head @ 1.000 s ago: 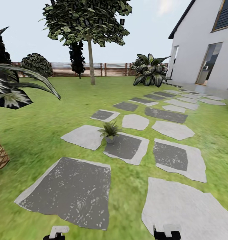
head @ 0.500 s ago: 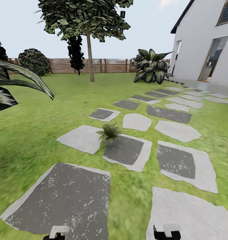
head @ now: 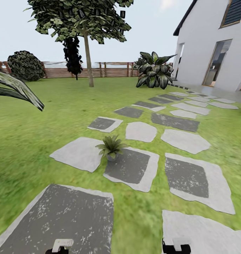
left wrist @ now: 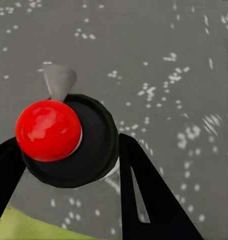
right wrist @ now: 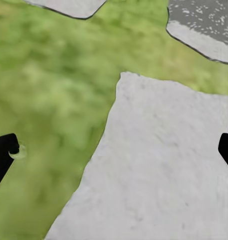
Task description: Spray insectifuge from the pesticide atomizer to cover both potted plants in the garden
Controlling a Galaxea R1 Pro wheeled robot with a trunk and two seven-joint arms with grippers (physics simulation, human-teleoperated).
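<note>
L jaws [left wrist: 68, 165] clamped on atomizer [left wrist: 68, 140]: light, stiff, slick, grip mid-body. R jaws [right wrist: 114, 150] apart. Plant [head: 111, 146] ahead.

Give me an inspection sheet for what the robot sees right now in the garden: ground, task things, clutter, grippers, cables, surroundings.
Surface: green lawn crossed by grey stepping stones.
Job's things: one potted plant, upright at the edge of a stone; a dark round thing with a red ball, probably the pesticide atomizer seen end-on, between the left fingers.
Clutter: nothing seen.
Grippers: left gripper appears closed on that thing; right gripper open and empty, above stone and grass.
Cables: nothing seen.
Surroundings: wooden fence, tree, large leafy plant, white house.
</note>
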